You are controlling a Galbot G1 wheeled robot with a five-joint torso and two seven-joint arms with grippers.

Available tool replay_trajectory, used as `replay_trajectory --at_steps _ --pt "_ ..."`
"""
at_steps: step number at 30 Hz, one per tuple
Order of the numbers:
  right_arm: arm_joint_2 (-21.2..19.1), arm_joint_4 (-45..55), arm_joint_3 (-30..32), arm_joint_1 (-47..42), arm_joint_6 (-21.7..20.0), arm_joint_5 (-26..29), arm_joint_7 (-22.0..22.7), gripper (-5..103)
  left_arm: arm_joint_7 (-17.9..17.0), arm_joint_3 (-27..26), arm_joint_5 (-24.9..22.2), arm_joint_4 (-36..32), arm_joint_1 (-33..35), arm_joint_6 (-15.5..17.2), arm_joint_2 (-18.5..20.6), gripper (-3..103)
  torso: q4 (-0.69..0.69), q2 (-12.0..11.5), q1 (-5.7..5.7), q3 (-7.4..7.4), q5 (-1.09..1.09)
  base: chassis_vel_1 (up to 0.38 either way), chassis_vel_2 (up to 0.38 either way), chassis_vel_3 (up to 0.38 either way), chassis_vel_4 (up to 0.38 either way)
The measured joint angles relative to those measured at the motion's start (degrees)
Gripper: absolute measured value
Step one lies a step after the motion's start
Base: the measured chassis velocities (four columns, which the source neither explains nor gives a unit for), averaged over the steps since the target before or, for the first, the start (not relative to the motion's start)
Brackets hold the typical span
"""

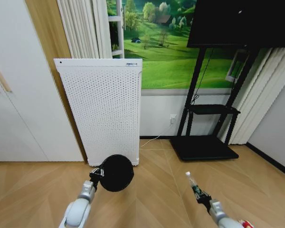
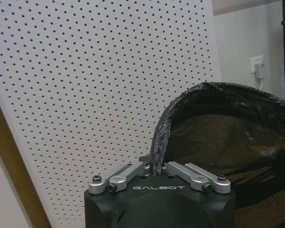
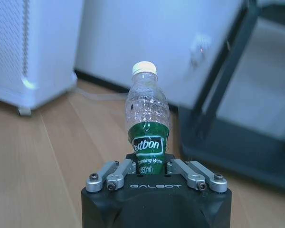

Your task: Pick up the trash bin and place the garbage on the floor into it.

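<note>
The left gripper (image 2: 154, 167) is pinched on the rim of the trash bin (image 1: 116, 173), holding it up off the floor with its mouth turned up toward the head camera; from the left wrist a crinkled black liner (image 2: 218, 118) drapes the rim, and the bin's lower part runs out of frame. The right gripper (image 3: 152, 159) is clamped on the base of a clear water bottle (image 3: 147, 118) — green label, white cap — held upright above the floor, well apart from the bin. Its fingertips are in view against the bottle. At the lower right edge of the head view, red-and-white wrappers (image 1: 246, 223) are cut off and hard to make out. Herringbone wood floor (image 1: 156, 190), a white perforated appliance (image 1: 104, 104) against the wall, a black TV stand (image 1: 204, 142).
</note>
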Motion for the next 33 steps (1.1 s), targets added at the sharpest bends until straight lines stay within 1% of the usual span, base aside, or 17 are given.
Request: replay_trajectory --at_steps 2,3,4,5,6,7,8,11,19,21,22,24,27,29,30,32,33 --pt "-1.3 1.0 2.1 0.2 4.5 -0.8 -5.7 23 -0.6 1.1 0.0 1.3 -1.8 0.1 -0.4 3 0.01 0.0 0.0 0.0 0.0 0.0 0.0 0.0 0.0" --pt "-1.3 1.0 2.1 0.2 4.5 -0.8 -5.7 23 -0.6 1.1 0.0 1.3 -1.8 0.1 -0.4 3 0.01 0.0 0.0 0.0 0.0 0.0 0.0 0.0 0.0" --pt "-2.0 2.0 3.2 0.0 7.0 -0.8 -9.1 23 -1.2 1.8 -0.1 2.4 -3.1 0.1 -0.8 3 0.0 0.0 0.0 0.0 0.0 0.0 0.0 0.0 0.0" --pt "-2.0 2.0 3.2 0.0 7.0 -0.8 -9.1 23 -1.2 1.8 -0.1 2.4 -3.1 0.1 -0.8 3 0.0 0.0 0.0 0.0 0.0 0.0 0.0 0.0 0.0" --pt "-2.8 3.6 3.9 -0.4 9.7 0.2 -12.0 23 -2.3 2.8 -0.2 3.5 -4.3 0.1 -1.5 3 0.0 0.0 0.0 0.0 0.0 0.0 0.0 0.0 0.0" --pt "-3.2 5.2 4.3 -0.8 11.2 1.3 -14.0 23 -3.2 3.8 -0.5 4.4 -5.1 0.1 -2.1 3 0.0 0.0 0.0 0.0 0.0 0.0 0.0 0.0 0.0" --pt "-3.2 5.2 4.3 -0.8 11.2 1.3 -14.0 23 -3.2 3.8 -0.5 4.4 -5.1 0.1 -2.1 3 0.0 0.0 0.0 0.0 0.0 0.0 0.0 0.0 0.0" --pt "-3.5 8.2 4.4 -1.1 13.0 2.6 -16.7 23 -3.8 6.0 -0.7 6.0 -6.7 0.2 -3.5 3 0.0 0.0 0.0 0.0 0.0 0.0 0.0 0.0 0.0" --pt "-3.7 11.2 3.2 -0.6 13.8 3.6 -18.4 23 -4.5 8.6 -0.7 7.6 -9.0 0.7 -4.8 3 -0.01 0.0 0.0 0.0 0.0 0.0 0.0 0.0 0.0" --pt "-3.8 14.2 0.2 1.1 14.2 4.8 -18.6 23 -4.9 11.4 -0.8 9.5 -11.0 0.9 -6.3 3 -0.01 0.0 0.0 0.0 0.0 0.0 0.0 0.0 0.0" --pt "-3.8 14.2 0.2 1.1 14.2 4.8 -18.6 23 -4.9 11.4 -0.8 9.5 -11.0 0.9 -6.3 3 -0.01 0.0 0.0 0.0 0.0 0.0 0.0 0.0 0.0" --pt "-3.1 15.6 -4.6 4.1 15.1 6.4 -18.7 23 -5.4 15.2 -0.8 12.6 -12.9 0.9 -7.9 3 0.0 0.0 0.0 0.0 -0.01 0.0 0.0 0.0 0.0" --pt "-2.5 15.7 -5.9 4.9 15.3 6.5 -18.9 23 -5.5 16.3 -0.8 13.6 -13.5 0.9 -8.3 3 0.0 0.0 0.0 0.0 0.0 0.0 0.0 0.0 0.0" --pt "-0.9 15.4 -8.1 6.2 16.0 6.3 -19.2 23 -5.8 18.3 -0.7 15.3 -14.4 0.6 -9.0 3 0.0 0.0 0.0 0.0 0.0 0.0 0.0 0.0 0.0" --pt "-0.9 15.4 -8.1 6.2 16.0 6.3 -19.2 23 -5.8 18.3 -0.7 15.3 -14.4 0.6 -9.0 3 0.0 0.0 0.0 0.0 0.0 0.0 0.0 0.0 0.0" --pt "0.7 14.2 -10.4 8.0 16.5 5.6 -19.4 23 -5.9 19.7 -0.4 16.5 -15.0 0.5 -9.7 3 -0.01 0.0 0.0 0.0 -0.01 0.0 0.0 0.0 0.0" --pt "0.7 14.2 -10.4 8.0 16.5 5.6 -19.4 23 -5.9 19.7 -0.4 16.5 -15.0 0.5 -9.7 3 -0.01 0.0 0.0 0.0 -0.01 0.0 0.0 0.0 0.0"
